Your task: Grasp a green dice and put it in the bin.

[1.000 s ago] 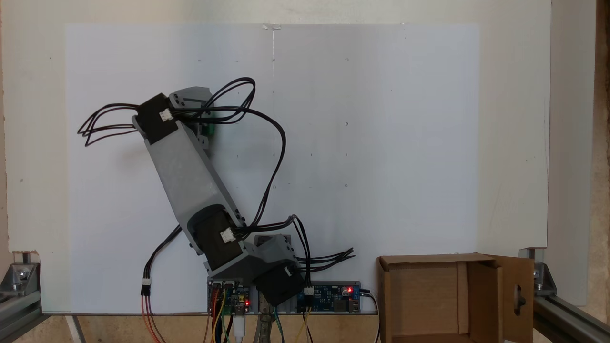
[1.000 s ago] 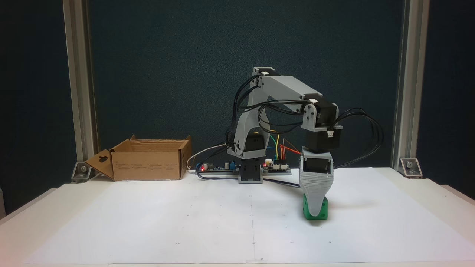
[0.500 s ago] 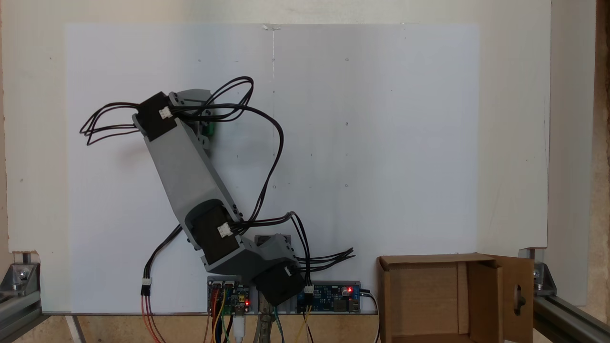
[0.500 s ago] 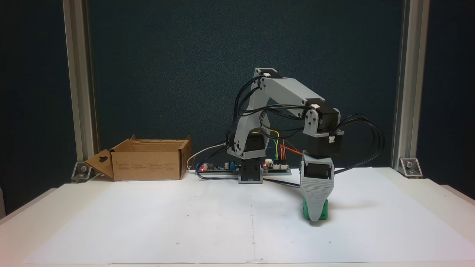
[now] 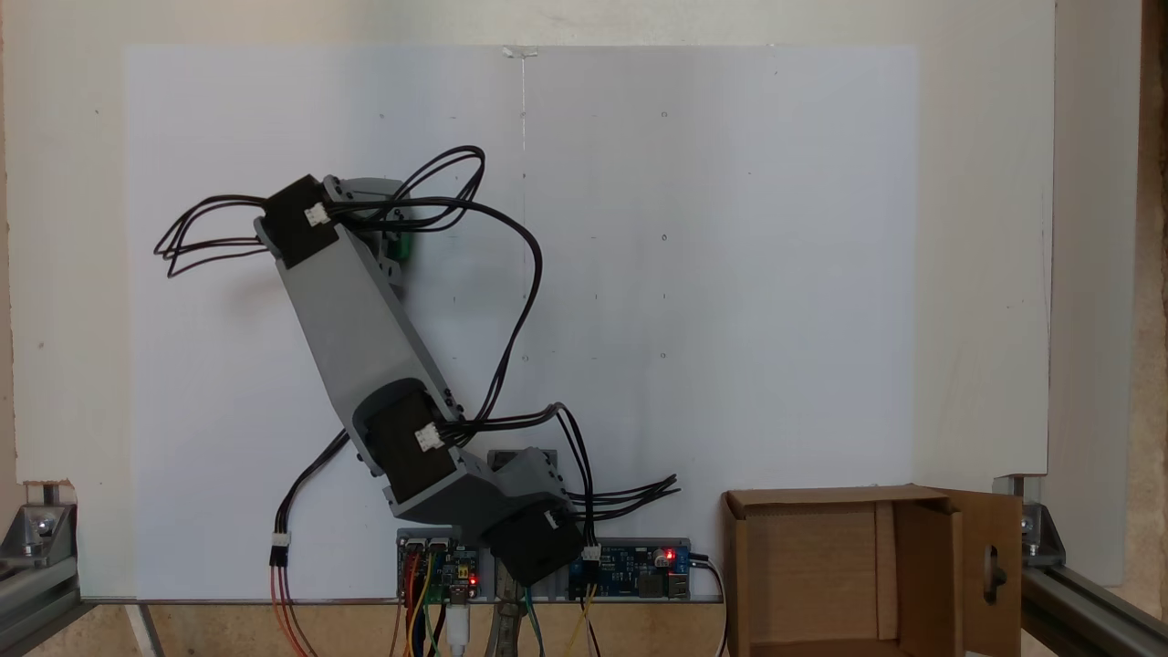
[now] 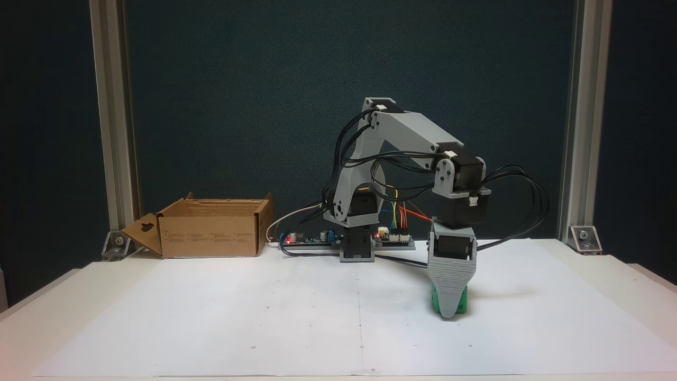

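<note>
one green dice (image 6: 462, 306) is seen on the white paper sheet (image 6: 211, 307), right of the sheet's centre seam in the front fixed view, well apart from the bin (image 6: 211, 233). in the top-down fixed view only a sliver of the green dice (image 5: 401, 246) is shown, beside the arm's wrist, left of the seam.

the gripper (image 6: 448, 312) is pointed straight down, its tip at paper level, and the ribbed grey jaw is placed in front of the dice so that green is seen on both sides of it. the second jaw is hidden behind the first, so whether the dice is clamped or the jaws are apart cannot be told. in the top-down fixed view the gripper is covered by the wrist motor and cables.

the bin is set at the back left table corner in the front view, open side up, with a holed flap folded outward. in the top-down fixed view the bin (image 5: 739, 584) is seen at lower right, with bare cardboard inside. circuit boards (image 6: 394, 241) with red lights are seen by the arm base.
</note>
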